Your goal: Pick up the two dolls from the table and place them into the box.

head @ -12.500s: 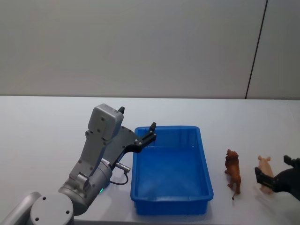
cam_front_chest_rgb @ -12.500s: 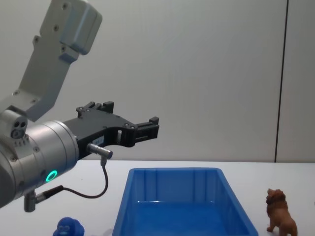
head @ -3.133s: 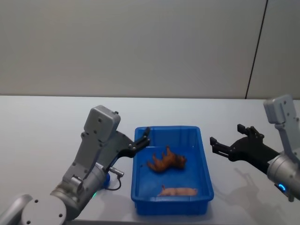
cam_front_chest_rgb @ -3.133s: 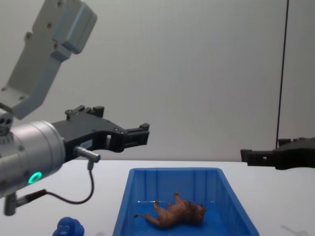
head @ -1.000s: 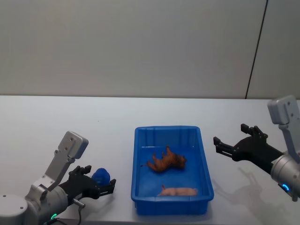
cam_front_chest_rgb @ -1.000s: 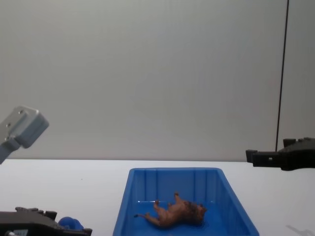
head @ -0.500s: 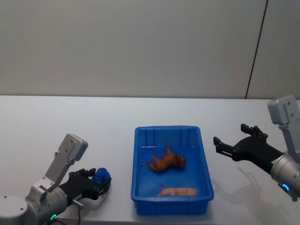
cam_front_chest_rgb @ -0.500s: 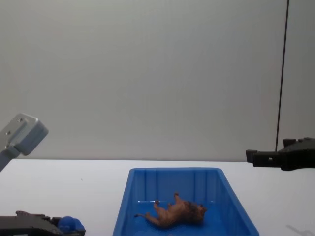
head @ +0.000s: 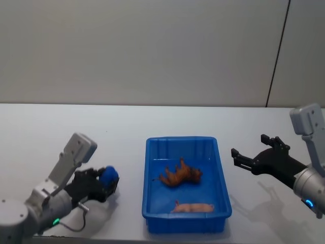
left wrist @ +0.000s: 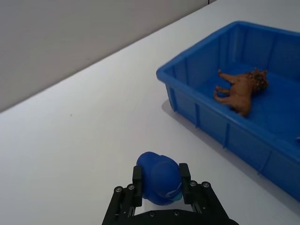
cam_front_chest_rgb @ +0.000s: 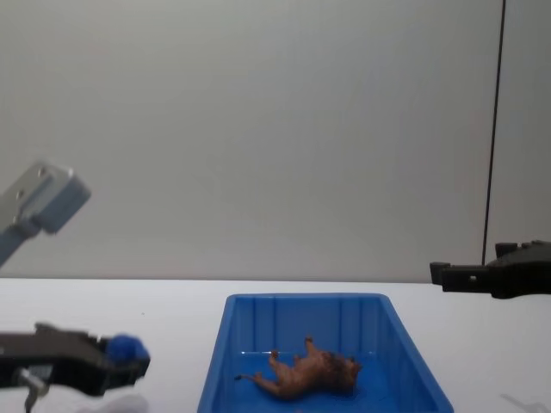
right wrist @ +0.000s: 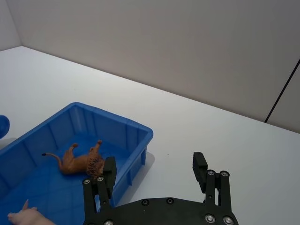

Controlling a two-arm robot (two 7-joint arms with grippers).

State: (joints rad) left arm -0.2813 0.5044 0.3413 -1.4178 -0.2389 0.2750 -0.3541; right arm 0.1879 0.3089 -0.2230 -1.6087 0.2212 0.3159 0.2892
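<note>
Head view: I've got the left gripper [head: 104,184] clamped on the blue doll [head: 109,176], left of the box [head: 221,178] and off the table [head: 45,137]. The lion [head: 180,174] lies on its side inside the box, with a pale pink figure [head: 193,207] near the front wall. The right gripper [head: 242,159] hangs spread and empty, right of the box.

Left wrist view: black fingers [left wrist: 184,174] pinch the smooth, lumpy blue doll [left wrist: 158,183] on both sides.

Right wrist view: glossy ribbed box walls [right wrist: 119,126], shaggy lion [right wrist: 84,161] inside.

Chest view: the blue doll [cam_front_chest_rgb: 126,348] rides about level with the rim [cam_front_chest_rgb: 306,298]. By my reckoning only carrying it over and dropping it remains.
</note>
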